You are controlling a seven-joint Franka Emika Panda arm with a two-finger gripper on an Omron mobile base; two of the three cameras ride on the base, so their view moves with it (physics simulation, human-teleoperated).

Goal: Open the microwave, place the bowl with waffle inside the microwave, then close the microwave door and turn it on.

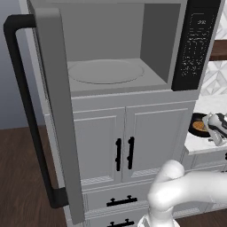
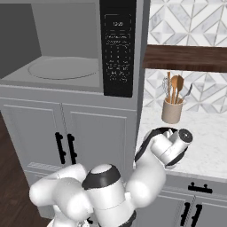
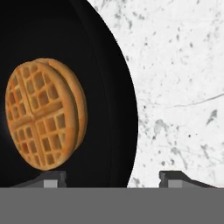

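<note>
1. The microwave door (image 1: 55,111) stands swung open; the microwave (image 1: 111,75) cavity holds just its turntable.
2. The bowl with waffle (image 3: 87,109) sits on the white counter (image 2: 208,133), at 3 o'clock below the cavity.
3. The gripper (image 3: 113,178) straddles the bowl's rim, fingers parted, nothing clamped yet.
4. Loading, shutting and starting remain.
5. A utensil crock (image 2: 172,111) stands at 12 o'clock behind the bowl.

Floor: dark brown wood planks (image 1: 22,177), lower left of the left base view.
Wall: plain grey-blue wall (image 1: 11,80) at the far left of that view.
Cabinets: grey panelled cabinet doors (image 1: 99,142) with short black handles (image 1: 118,154), drawers below.
Counter: white marbled countertop (image 2: 208,133), right side of the right base view.
Backsplash: geometric grey-and-white tile (image 2: 186,20), upper right.
Shelf: dark wood shelf (image 2: 186,57) across the tile.
Utensil holder: beige crock (image 2: 172,111) with wooden spoons on the counter.
</note>
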